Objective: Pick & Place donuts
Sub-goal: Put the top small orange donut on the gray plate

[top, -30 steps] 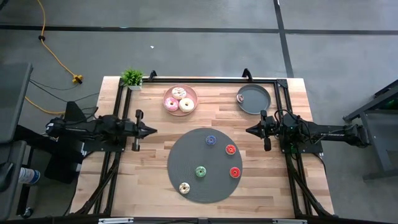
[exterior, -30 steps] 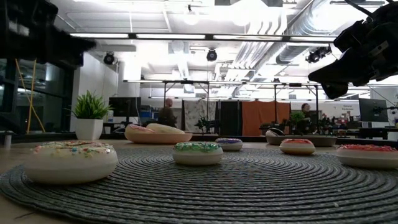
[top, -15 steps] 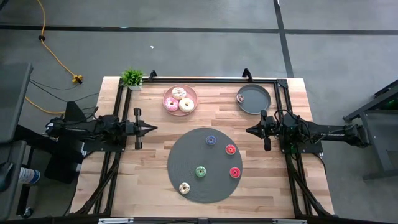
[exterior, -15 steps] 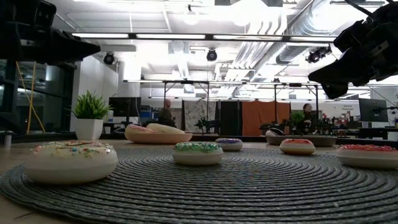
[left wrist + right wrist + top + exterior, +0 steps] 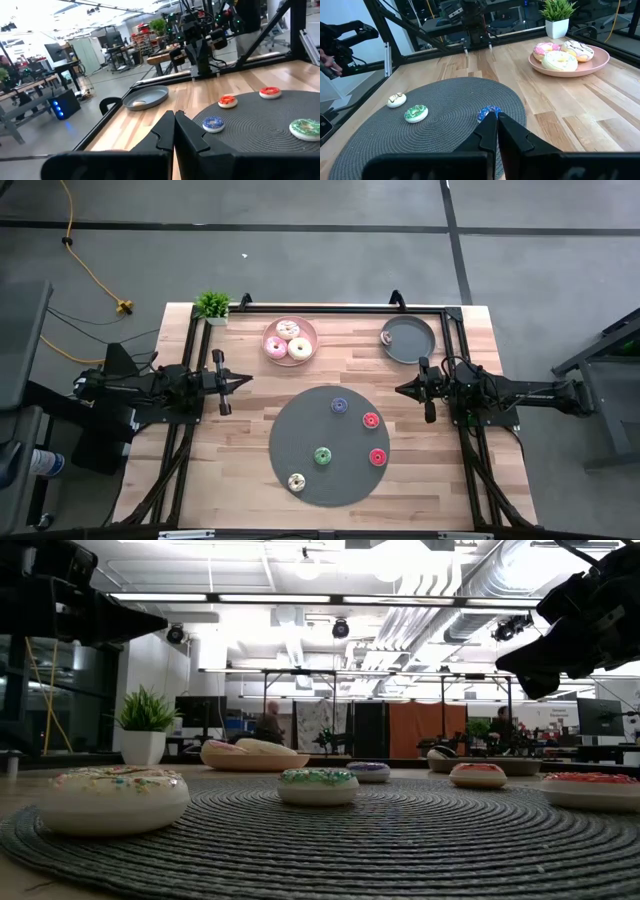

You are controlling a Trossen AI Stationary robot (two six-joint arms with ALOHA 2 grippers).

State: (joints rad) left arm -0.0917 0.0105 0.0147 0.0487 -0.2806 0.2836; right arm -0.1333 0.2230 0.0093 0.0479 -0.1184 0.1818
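Both arms are hanging above the table's side edges with their tips pointing inward, and neither is carrying anything. The left gripper (image 5: 243, 381) is sitting pinched fully together, its two dark fingers (image 5: 165, 132) pressed flat against each other over bare wood. The right gripper (image 5: 400, 389) is likewise squeezed closed and empty, hovering near the mat's edge.

Between them the round dark grey mat (image 5: 300, 420) is lying in the middle of the table, carrying five small donuts: a blue donut (image 5: 339, 406), two red donuts (image 5: 371, 420) (image 5: 377, 456), a green donut (image 5: 322, 455) and a cream sprinkled donut (image 5: 296, 481) nearest the front edge. From the right wrist the blue one is peeking out half hidden behind that arm's own fingers (image 5: 487, 131).

Farther back, the pink plate (image 5: 270, 333) is holding three larger donuts (image 5: 289, 340) crowded together; their frosting is hard to sort out from above. The grey plate (image 5: 418, 340) is sitting at the far right corner with something small at its rim (image 5: 386, 337), too tiny to make out as a donut for certain. A little potted plant (image 5: 212, 305) is standing at the far left corner.

From table height, the right arm's dark bulk is cut off by the picture's edge, and the plates are showing only as thin slivers behind the mat.
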